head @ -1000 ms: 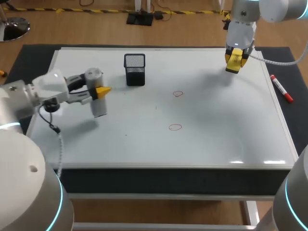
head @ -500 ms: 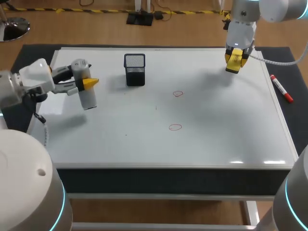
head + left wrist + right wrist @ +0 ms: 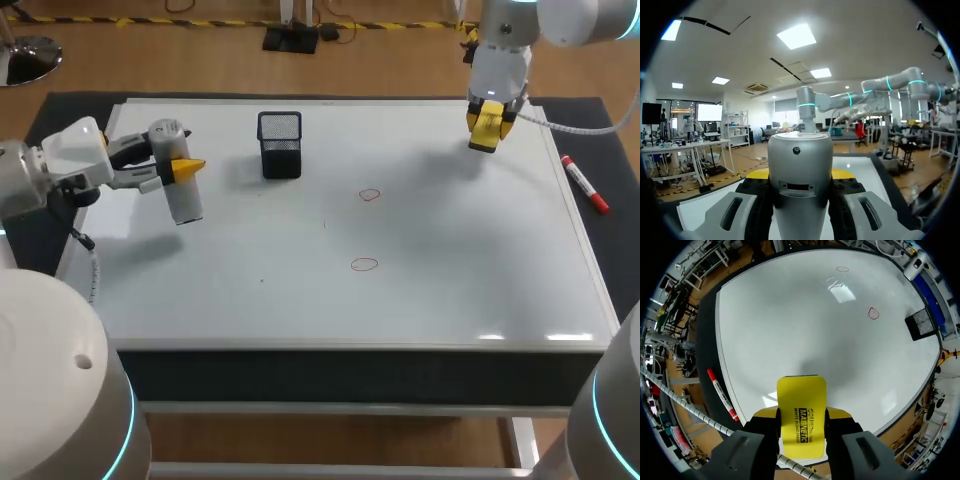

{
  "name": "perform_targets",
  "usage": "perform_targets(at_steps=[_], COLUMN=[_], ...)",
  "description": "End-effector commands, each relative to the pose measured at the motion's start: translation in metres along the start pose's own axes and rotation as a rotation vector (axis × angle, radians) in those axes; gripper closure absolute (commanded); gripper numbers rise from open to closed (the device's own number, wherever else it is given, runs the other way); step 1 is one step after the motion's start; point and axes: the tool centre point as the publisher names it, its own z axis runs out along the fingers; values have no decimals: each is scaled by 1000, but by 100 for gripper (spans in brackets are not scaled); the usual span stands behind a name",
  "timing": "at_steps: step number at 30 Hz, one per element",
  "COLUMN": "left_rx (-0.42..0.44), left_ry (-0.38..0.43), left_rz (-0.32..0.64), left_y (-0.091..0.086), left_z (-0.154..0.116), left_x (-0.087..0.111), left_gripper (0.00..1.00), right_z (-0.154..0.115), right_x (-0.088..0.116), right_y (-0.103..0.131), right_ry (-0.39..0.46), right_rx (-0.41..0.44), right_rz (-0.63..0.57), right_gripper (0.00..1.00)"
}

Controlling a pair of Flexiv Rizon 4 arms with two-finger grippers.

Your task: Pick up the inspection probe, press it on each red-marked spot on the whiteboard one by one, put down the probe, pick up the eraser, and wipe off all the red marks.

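The grey cylindrical probe [image 3: 182, 198] stands nearly upright over the left part of the whiteboard [image 3: 450, 290], with my left gripper [image 3: 180, 170] shut on it. In the left wrist view the probe [image 3: 800, 170] fills the gap between the fingers of the left gripper [image 3: 800, 176]. My right gripper [image 3: 487, 126] hangs over the board's far right corner, shut on the yellow eraser [image 3: 486, 128]. From the right wrist the eraser [image 3: 801, 412] sticks out ahead of the right gripper [image 3: 801, 421]. Two red rings [image 3: 371, 195] [image 3: 364, 264] are drawn mid-board; these rings [image 3: 873, 313] [image 3: 842, 269] lie nearer to me than the eraser, and to its left.
A black mesh cup [image 3: 280, 144] stands on the board at the back, between the probe and the nearer ring. A red marker [image 3: 584, 184] lies on the dark mat just off the board's right edge; the marker [image 3: 720, 394] is beside the eraser.
My left arm has drawn back to the left and farther up the board, carrying the probe; it has barely shifted in the last half second. The right arm has not moved.
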Motion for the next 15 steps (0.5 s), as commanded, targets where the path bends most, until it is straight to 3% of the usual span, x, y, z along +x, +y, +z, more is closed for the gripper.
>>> perform_targets(at_steps=[1, 7, 15], left_rx=[2, 2, 2], left_ry=[3, 3, 3], left_rz=[0, 0, 0], left_y=[0, 0, 0], left_z=[0, 0, 0], left_x=[-1, -1, -1], left_gripper=[100, 100, 100], right_z=[-15, -13, -3], right_x=[-24, -58, -101], right_y=[37, 90, 148], right_ry=[-18, -62, -42], right_rx=[50, 49, 49], right_rz=[-99, -220, -370], right_gripper=[100, 100, 100])
